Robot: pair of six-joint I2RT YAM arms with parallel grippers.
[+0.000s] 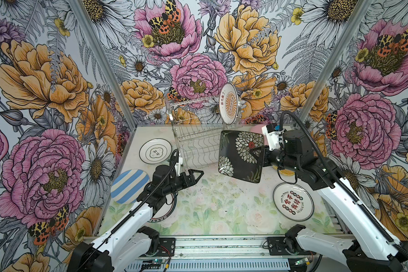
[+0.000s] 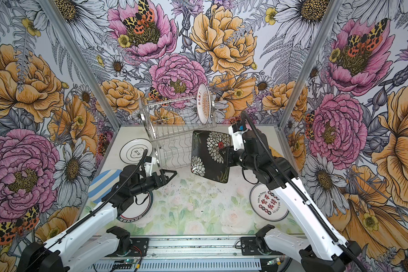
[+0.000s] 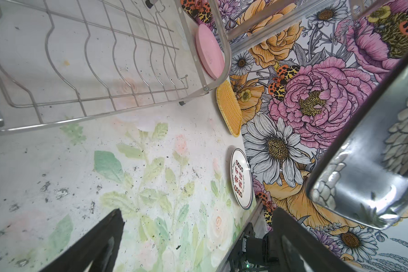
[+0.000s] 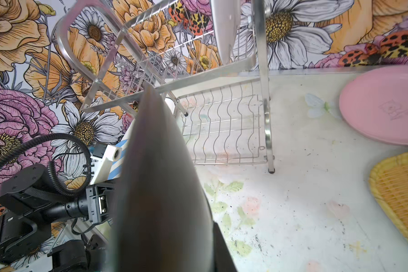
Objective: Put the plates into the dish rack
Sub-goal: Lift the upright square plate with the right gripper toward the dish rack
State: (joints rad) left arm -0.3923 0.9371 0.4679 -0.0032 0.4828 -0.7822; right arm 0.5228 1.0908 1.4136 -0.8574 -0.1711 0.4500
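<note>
Gripping the black floral plate (image 1: 242,155) by its right edge, my right claw (image 1: 259,150) is clenched on it and carries it clear of the surface (image 1: 222,212), nearly on edge with the patterned face up toward the top cameras. It hangs before the right end of the dish rack (image 1: 193,139), overlapping the lower shelf in both top views. My left claw (image 1: 196,176) is released, spread wide and empty, just left of the plate's lower corner and apart from it.

On the rack's upper tier a sunburst plate (image 1: 230,103) stands on edge at the right end.

Flat on the surface I see a black-ringed plate (image 1: 154,150) left of the rack, a blue-striped plate (image 1: 128,186) beside my left arm, another plate (image 1: 165,212) partly under that arm, a lettered plate (image 1: 292,201) near my right arm, and a pink plate (image 4: 384,106) and a yellow woven plate (image 4: 398,195) right of the rack.
</note>
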